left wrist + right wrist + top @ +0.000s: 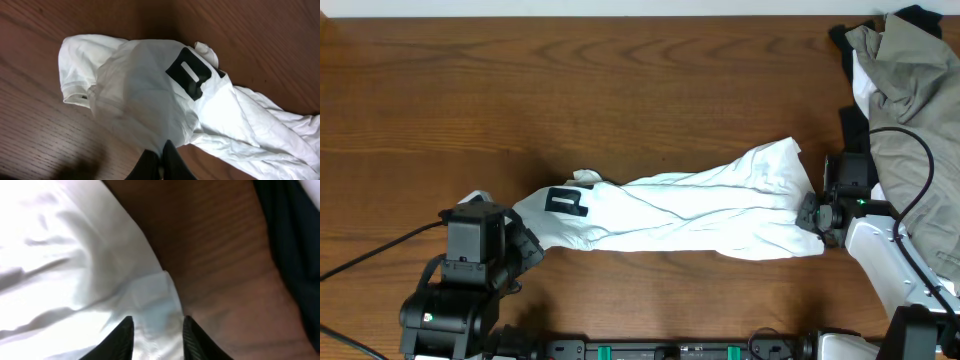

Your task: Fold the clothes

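The white T-shirt (690,215) lies stretched into a long, wrinkled band across the middle of the wooden worktop (620,90), nearer the robot's edge than the far edge, and runs from the left arm to the right arm. The only writing is a black block-letter print (567,201) near the shirt's left end. From the left wrist the print (192,72) shows as one solid black shape with a narrow white slot in it, perhaps a D or an O. Folds hide the rest, so no word can be read. No brand tag or label shows. The left end effector (525,250) is at the shirt's left end, and in its own view its closed tips (161,160) pinch a bunch of the thin fabric. From there the T-shirt (140,90) spreads out, with a hemmed sleeve (75,75) lying flat on the wood to one side. The right end effector (810,215) is at the shirt's wide right end. In its own view the fingers (156,325) stand partly apart with a corner of the T-shirt (75,255) between them. Whether they press the cloth or only straddle it cannot be told. In the far right corner of the worktop an olive-grey garment (920,110) is heaped on a black garment (850,45), near the shirt's right end but apart from it. The right wrist view shows a dark cloth (295,235) along its edge, with bare wood between it and the shirt.
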You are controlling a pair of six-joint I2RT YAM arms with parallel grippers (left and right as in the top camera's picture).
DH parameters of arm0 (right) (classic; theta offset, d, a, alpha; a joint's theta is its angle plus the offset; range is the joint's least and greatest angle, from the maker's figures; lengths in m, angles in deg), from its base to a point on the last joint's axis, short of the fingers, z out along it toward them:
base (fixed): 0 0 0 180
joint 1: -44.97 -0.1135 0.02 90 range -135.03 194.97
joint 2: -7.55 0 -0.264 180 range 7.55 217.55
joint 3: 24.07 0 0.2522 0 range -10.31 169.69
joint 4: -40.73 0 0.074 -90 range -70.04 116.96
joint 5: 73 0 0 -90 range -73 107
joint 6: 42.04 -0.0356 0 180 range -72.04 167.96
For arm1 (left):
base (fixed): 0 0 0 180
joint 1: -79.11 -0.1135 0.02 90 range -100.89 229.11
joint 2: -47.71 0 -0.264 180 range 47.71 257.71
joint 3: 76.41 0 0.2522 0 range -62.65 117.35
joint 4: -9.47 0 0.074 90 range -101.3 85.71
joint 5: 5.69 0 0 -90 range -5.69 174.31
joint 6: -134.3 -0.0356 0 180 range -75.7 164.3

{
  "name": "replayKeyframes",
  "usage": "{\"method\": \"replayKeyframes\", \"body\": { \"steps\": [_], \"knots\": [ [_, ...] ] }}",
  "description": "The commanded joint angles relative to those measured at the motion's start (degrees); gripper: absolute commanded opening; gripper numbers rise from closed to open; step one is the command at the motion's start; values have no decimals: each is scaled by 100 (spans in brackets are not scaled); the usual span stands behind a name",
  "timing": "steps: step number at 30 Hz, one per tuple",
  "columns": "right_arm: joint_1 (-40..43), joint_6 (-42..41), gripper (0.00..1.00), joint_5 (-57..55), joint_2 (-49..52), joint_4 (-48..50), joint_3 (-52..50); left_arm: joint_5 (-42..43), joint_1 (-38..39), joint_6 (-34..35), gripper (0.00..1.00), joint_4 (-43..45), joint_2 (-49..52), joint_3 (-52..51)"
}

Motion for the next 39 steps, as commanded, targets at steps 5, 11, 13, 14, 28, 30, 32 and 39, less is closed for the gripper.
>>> {"method": "replayKeyframes", "body": {
  "steps": [5,11,13,14,28,30,32,39],
  "knots": [
    [63,-66,34,-273,-9,79,46,11,-42,-61,6,-2,-15,87],
    [63,-68,33,-267,186,203,46,13,-42,-111,6,-2,-15,87],
    [63,-68,34,-247,313,247,46,13,-42,-146,6,-2,-15,87],
    [63,-87,34,-247,354,249,46,13,-42,-144,6,-2,-15,87],
    [63,-127,32,-98,422,376,44,13,-42,-144,6,-2,-15,87],
    [63,-127,33,-101,448,376,39,13,-42,-144,6,0,-15,87],
    [63,-129,32,-96,498,387,28,13,-42,-144,6,0,-15,87],
    [63,-127,32,-52,841,485,13,13,-42,-144,6,0,-15,87]
  ]
}}
